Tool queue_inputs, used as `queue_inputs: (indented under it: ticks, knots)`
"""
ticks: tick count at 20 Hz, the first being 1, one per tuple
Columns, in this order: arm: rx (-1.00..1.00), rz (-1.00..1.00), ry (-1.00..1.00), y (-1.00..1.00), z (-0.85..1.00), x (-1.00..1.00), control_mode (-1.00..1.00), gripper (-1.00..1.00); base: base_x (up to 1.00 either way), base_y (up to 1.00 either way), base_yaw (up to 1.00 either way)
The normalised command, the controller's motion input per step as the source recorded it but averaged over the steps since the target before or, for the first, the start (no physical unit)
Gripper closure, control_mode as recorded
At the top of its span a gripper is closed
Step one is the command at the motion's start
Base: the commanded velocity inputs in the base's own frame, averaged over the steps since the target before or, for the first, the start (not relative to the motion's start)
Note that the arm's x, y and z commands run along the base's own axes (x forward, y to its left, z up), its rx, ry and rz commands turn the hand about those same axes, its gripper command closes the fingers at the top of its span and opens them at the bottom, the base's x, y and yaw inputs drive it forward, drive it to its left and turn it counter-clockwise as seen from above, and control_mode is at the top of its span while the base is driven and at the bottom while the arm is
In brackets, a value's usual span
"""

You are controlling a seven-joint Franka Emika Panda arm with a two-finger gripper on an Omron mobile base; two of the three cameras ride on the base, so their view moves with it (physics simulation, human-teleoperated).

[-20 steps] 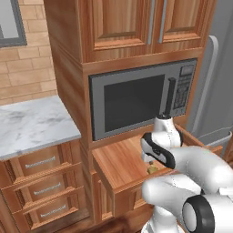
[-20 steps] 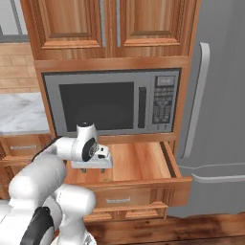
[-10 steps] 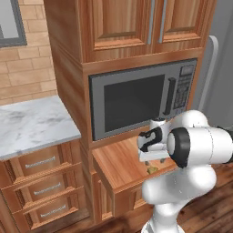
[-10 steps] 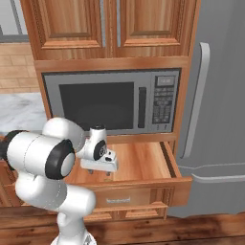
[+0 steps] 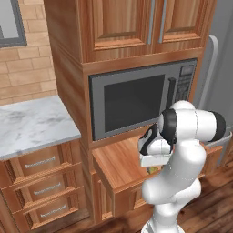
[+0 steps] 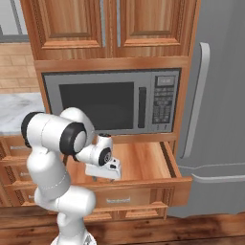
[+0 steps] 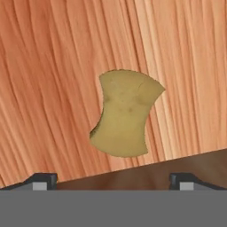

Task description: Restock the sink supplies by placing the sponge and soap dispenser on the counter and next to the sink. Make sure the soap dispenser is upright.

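Wooden cabinetry is filling the wall ahead: one microwave (image 6: pixel 112 104) is sitting in its niche, one pulled-out drawer (image 6: pixel 143 165) is standing open below it, and one grey refrigerator (image 6: pixel 217 105) is rising to the right. To the left, one marbled tabletop (image 5: pixel 34 123) is lying over three drawer fronts, under the tan brick backsplash. One yellow sponge (image 7: pixel 125 113) is lying flat on the drawer's wooden floor, alone, with bare wood all around it; from the left base view a sliver of it is peeking out just under the hand (image 5: pixel 151 169).

Compared with a second ago, the arm's elbow is standing much higher and the hand is still reaching into the drawer from above.

One claw (image 7: pixel 113 179) is hovering over the sponge with its two fingertips (image 7: pixel 43 181) spread as wide as they go, holding nothing and touching nothing, the sponge lying apart below them.
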Motion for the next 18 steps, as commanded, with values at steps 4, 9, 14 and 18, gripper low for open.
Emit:
queue_inputs:
  ticks: [4,9,14,18]
  knots:
    - [0.04,0.0,0.01,-0.24,-0.25,-0.25,-1.0,-1.0,0.0,0.0,0.0]
    - [0.02,0.0,0.08,-0.28,-0.02,-0.46,-1.0,-1.0,0.0,0.0,0.0]
    - [0.0,0.0,0.04,-0.05,0.0,-0.34,-1.0,-1.0,0.0,0.0,0.0]
    - [0.0,0.0,-0.03,-0.02,0.0,0.12,-1.0,-1.0,0.0,0.0,0.0]
